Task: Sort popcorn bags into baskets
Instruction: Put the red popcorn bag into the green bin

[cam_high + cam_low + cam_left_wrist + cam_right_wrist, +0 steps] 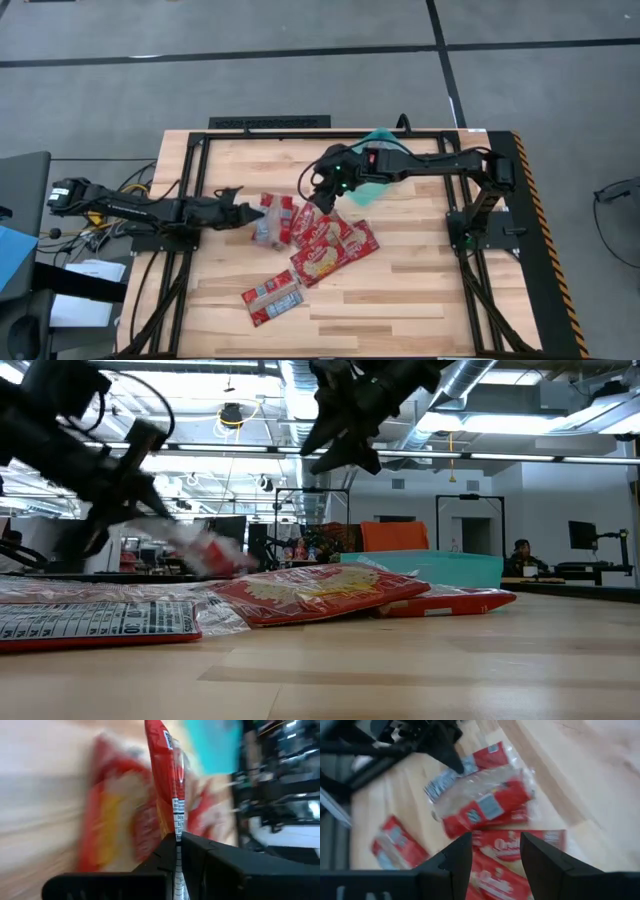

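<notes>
My left gripper [250, 211] reaches in from the table's left and is shut on one red popcorn bag [272, 221], which also shows in the low view [205, 550]. More popcorn bags lie overlapped in a pile [332, 242] at mid-table, and one lies alone nearer the front [272, 297]. The teal basket [377, 165] stands at the far side, partly hidden by my right arm. My right gripper [495, 855] is open and empty, hovering above the pile's far end [325, 187]. My left gripper pinches the bag's left end [465, 767] between its two fingers, the flat packet running edge-on out of the closed fingers [176, 832]. The fingers come slanting down from the table's left. The bag sticks out beyond them toward the pile and looks raised off the table in the low view.
A black metal frame [190, 200] runs round the wooden table top. Bare wood lies at the front right [420, 300]. Cables and equipment sit off the table's left edge [90, 225]. A person sits far back in the room [520, 555].
</notes>
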### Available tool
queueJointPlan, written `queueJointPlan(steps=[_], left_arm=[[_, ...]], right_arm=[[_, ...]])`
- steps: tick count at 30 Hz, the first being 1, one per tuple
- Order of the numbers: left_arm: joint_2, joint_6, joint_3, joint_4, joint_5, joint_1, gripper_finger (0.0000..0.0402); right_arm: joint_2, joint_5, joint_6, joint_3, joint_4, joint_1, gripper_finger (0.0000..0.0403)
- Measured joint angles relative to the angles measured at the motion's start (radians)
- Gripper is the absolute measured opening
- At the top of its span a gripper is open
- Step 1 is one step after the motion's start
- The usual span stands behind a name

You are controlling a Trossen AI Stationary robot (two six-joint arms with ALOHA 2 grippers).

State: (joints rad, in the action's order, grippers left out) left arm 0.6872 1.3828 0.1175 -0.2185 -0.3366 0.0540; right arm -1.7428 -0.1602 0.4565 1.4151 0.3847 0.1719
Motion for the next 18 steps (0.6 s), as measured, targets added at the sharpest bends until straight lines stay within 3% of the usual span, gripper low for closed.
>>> queueJointPlan(steps=[5,9,18], left_arm=[[0.000,-0.109,0.055,-0.088,-0.062,0.000,0.0000],[0.000,-0.205,0.094,-0.171,-0.093,0.000,0.0000],[-0.001,-0.380,0.146,-0.390,-0.162,0.000,0.0000]], right_arm=[[0.000,-0.005,0.115,0.000,-0.036,0.005,0.0213],[0.000,-0.091,0.192,0.000,-0.070,0.028,0.0231],[0.000,-0.134,0.261,0.000,-0.226,0.061,0.0241]])
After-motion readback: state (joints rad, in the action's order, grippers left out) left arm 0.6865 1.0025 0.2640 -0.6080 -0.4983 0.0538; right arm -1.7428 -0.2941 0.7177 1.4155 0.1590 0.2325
